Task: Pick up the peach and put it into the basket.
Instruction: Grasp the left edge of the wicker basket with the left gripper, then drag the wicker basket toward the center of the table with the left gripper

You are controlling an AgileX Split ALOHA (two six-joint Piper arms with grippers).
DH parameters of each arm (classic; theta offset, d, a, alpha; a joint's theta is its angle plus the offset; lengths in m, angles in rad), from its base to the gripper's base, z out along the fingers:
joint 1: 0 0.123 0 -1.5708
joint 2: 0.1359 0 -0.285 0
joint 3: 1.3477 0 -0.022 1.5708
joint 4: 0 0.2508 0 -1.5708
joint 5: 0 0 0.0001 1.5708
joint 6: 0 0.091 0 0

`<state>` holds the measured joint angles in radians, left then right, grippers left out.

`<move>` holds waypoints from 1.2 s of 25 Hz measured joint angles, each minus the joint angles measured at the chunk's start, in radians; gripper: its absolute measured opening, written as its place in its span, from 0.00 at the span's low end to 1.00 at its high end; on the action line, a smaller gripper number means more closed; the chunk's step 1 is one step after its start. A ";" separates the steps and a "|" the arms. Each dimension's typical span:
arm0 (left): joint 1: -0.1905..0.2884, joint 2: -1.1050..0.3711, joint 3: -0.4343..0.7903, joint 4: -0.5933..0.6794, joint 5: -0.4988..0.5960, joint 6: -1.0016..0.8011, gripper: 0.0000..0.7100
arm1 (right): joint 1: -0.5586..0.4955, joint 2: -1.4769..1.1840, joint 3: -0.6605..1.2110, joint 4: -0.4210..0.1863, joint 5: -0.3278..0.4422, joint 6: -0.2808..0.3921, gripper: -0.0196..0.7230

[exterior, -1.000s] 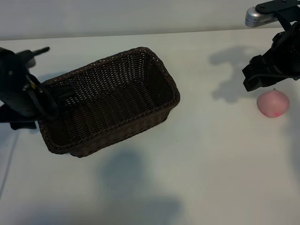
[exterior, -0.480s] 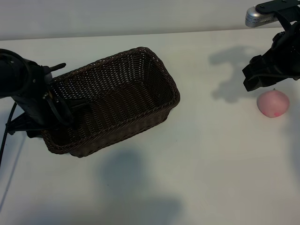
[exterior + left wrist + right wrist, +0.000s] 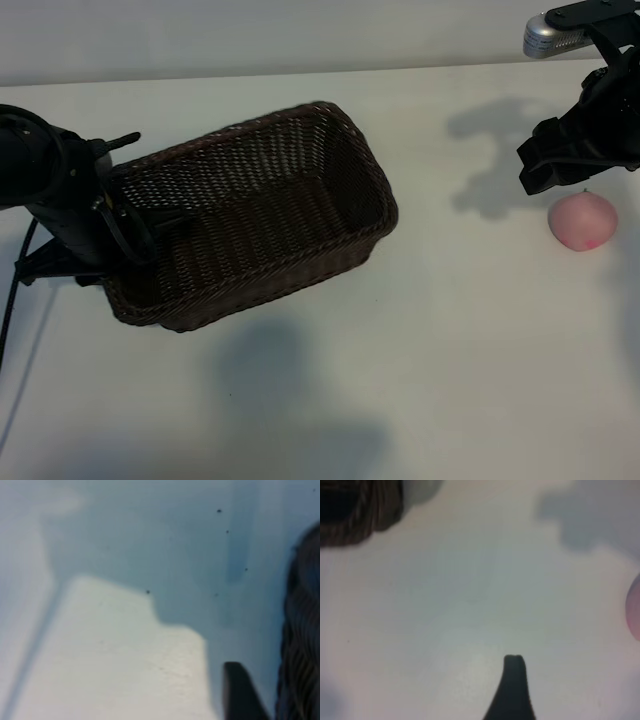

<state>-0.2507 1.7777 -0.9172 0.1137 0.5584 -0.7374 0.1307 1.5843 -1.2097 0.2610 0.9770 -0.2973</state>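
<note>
The peach [image 3: 583, 222] is seen resting on the white table [image 3: 450, 330] at the right side of the exterior view, just below and beside the right gripper [image 3: 560, 165], apart from its fingers and not between them. A sliver of the pink fruit [image 3: 634, 609] is caught at the edge of the right wrist view, off to one side of the single dark fingertip [image 3: 514, 666] shown there. The right jaws are held wide, with nothing in them.

The basket [image 3: 255, 215] is placed well apart from the peach, toward the left of the table, lying slantwise with its far corner raised toward the back edge. The left gripper [image 3: 135, 225] is set at the basket's left short end, one finger reaching inside over the braided rim. Whether the rim is actually clamped cannot be told from the pictures; in the left wrist view only one dark finger [image 3: 240, 692] is shown beside the woven wall [image 3: 302, 645].

The left arm is bent down steeply over the table's left edge; the right arm is hung from the upper right corner, pointed downward.

A broad stretch of bare table is left between basket and peach, crossed only by shadows.
</note>
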 joint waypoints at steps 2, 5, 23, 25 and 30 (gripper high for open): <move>0.000 0.000 0.000 -0.004 0.000 0.000 0.46 | 0.000 0.000 0.000 0.000 0.000 0.000 0.83; 0.000 0.000 0.000 -0.009 0.000 0.001 0.46 | 0.000 0.000 0.000 0.000 0.003 0.000 0.83; 0.009 -0.084 0.000 -0.314 -0.072 0.253 0.21 | 0.000 0.000 0.000 0.000 0.003 0.000 0.83; 0.009 -0.097 0.002 -0.338 -0.073 0.285 0.21 | 0.000 0.000 0.000 0.000 0.004 0.000 0.83; 0.009 -0.132 0.009 -0.419 -0.081 0.358 0.21 | 0.000 0.000 0.000 0.000 0.004 0.000 0.83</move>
<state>-0.2419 1.6456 -0.9086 -0.3052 0.4777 -0.3799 0.1307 1.5843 -1.2097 0.2610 0.9812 -0.2973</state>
